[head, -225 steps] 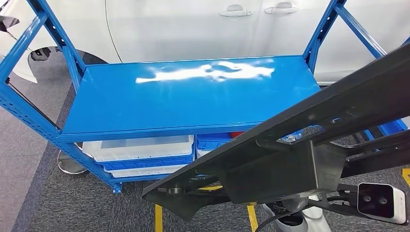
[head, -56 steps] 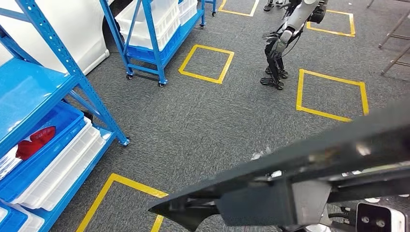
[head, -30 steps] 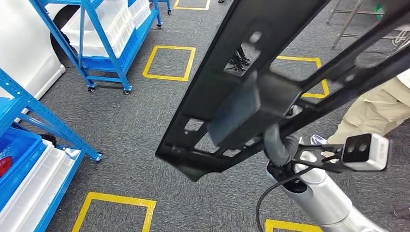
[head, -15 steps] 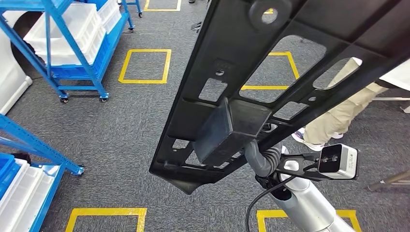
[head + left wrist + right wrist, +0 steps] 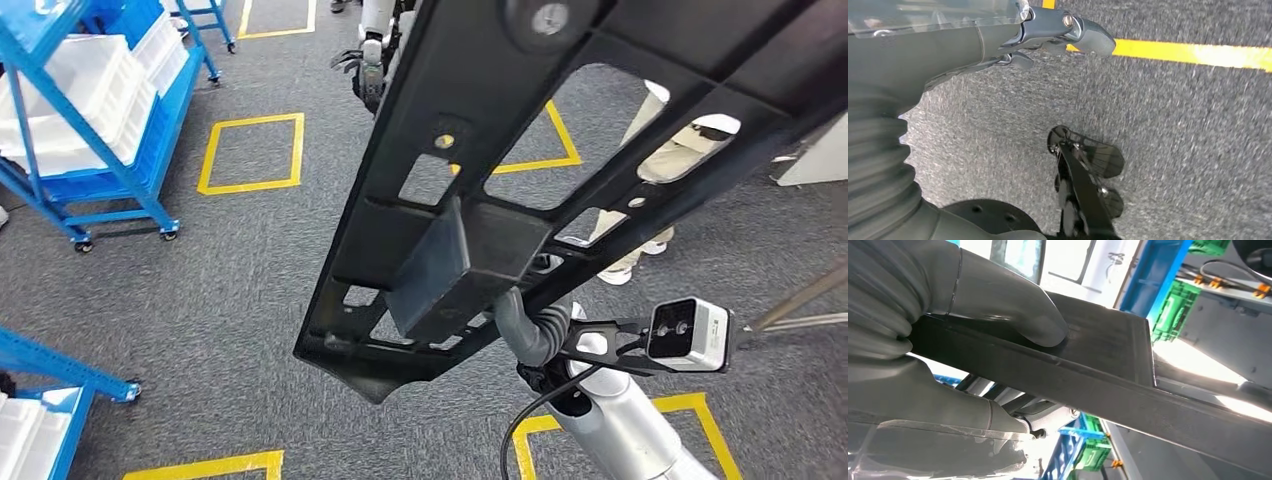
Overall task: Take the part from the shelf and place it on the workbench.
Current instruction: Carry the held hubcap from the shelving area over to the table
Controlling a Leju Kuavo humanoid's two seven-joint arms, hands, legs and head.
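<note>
**Part held up over the floor**

Long black part (image 5: 560,140) w/ cut-out slots is carried high above grey carpet floor (image 5: 230,270), running diagonally; a boxy block juts from its underside. Right robot hand (image 5: 948,340) grips it from below: thick grey thumb pressed flat on part's face, other fingers wrapped under the edge, clamped tight. Left robot hand (image 5: 1058,30) hangs above the floor w/ nothing in it, fingers seen stretched out near a yellow tape line (image 5: 1193,52). Beyond the part, on the far side, another robot (image 5: 375,50) stands on the floor; a person's legs (image 5: 650,190) in beige trousers show through part's slots. Blue rack (image 5: 80,130) w/ white bins sits well apart from the part, beside a yellow floor square (image 5: 250,150)
</note>
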